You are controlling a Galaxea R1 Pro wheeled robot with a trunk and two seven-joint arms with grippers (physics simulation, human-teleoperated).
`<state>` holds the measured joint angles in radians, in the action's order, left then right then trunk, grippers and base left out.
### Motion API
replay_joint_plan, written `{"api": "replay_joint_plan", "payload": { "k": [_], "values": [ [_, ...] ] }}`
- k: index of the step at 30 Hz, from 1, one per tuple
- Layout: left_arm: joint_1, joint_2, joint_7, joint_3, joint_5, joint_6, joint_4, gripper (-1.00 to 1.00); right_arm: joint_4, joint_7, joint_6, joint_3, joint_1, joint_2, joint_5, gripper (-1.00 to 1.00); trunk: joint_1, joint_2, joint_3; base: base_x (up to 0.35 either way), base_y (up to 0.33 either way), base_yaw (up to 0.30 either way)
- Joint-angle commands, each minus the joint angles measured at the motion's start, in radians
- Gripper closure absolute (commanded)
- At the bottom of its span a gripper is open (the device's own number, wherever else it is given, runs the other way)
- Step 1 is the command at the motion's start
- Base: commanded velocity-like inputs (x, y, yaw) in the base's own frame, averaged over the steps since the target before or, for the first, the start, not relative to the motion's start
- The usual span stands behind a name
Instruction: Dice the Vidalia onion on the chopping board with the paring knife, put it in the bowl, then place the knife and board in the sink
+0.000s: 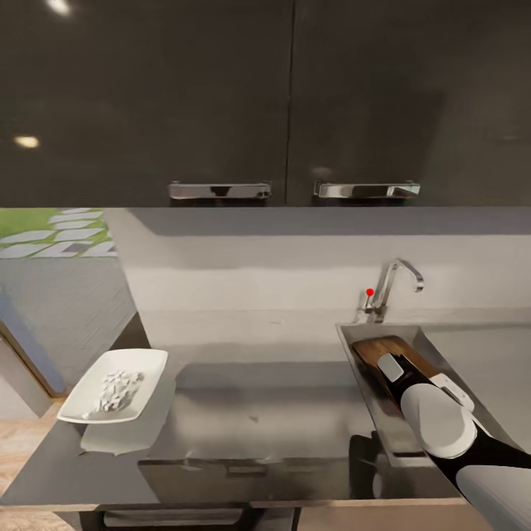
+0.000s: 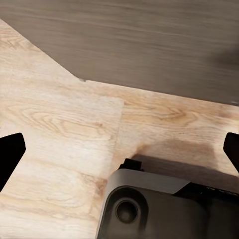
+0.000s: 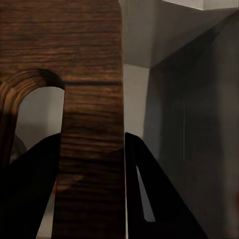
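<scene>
From the head cam my right arm reaches down into the sink [image 1: 435,346] at about 4 o'clock, and the right gripper [image 3: 92,189] has its jaws clamped on the chopping board [image 3: 89,99] near the slot handle, with the board sitting inside the basin under the tap [image 1: 394,284]. The bowl [image 1: 114,383] of diced onion [image 1: 118,389] sits on the countertop [image 1: 258,413] at 8 o'clock. My left gripper [image 2: 119,154] hangs with its jaws wide apart over the wood floor [image 2: 59,124].

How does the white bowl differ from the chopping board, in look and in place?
The bowl is white; the chopping board is dark brown wood. The bowl rests on the countertop; the board is in the sink, between the right gripper's fingers. The bowl holds diced pieces.
</scene>
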<state>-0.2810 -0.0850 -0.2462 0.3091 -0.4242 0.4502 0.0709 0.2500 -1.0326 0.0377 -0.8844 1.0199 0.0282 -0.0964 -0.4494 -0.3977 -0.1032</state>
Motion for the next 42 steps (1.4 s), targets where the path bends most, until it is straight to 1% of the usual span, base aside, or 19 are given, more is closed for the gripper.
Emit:
{"api": "replay_joint_plan", "payload": {
  "k": [1, 5, 13, 21, 38, 42],
  "values": [
    [-0.002, -0.001, -0.002, 0.008, -0.005, 0.005, 0.004, -1.0, -0.001, 0.0, 0.004, -0.008, 0.002, 0.0, -0.011, 1.0, -0.001, -0.002, -0.002, 0.0, 0.0, 0.073],
    [-0.001, 0.0, -0.002, 0.008, -0.005, 0.005, 0.005, -1.0, -0.001, 0.0, 0.003, -0.01, 0.002, 0.003, -0.011, 1.0, -0.001, -0.002, -0.002, 0.053, -0.012, 0.026],
    [-0.001, 0.001, -0.002, 0.008, -0.005, 0.005, 0.005, -1.0, -0.004, 0.001, 0.002, -0.013, 0.002, 0.006, -0.011, 1.0, -0.001, -0.002, -0.002, 0.19, -0.07, 0.002],
    [-0.001, 0.001, -0.002, 0.008, -0.005, 0.005, 0.005, -1.0, -0.006, 0.003, 0.002, -0.015, 0.001, 0.008, -0.012, 1.0, -0.001, -0.002, -0.003, 0.024, -0.006, 0.0],
    [-0.001, 0.001, -0.002, 0.008, -0.005, 0.005, 0.005, -1.0, -0.008, 0.005, 0.002, -0.014, 0.002, 0.007, -0.012, 1.0, -0.001, -0.002, -0.027, 0.0, 0.0, 0.0],
    [-0.001, 0.001, -0.002, 0.008, -0.005, 0.005, 0.005, -1.0, -0.008, 0.005, 0.002, -0.013, 0.001, 0.007, -0.011, 1.0, -0.001, -0.002, -0.029, 0.0, 0.0, 0.0]
  ]
}}
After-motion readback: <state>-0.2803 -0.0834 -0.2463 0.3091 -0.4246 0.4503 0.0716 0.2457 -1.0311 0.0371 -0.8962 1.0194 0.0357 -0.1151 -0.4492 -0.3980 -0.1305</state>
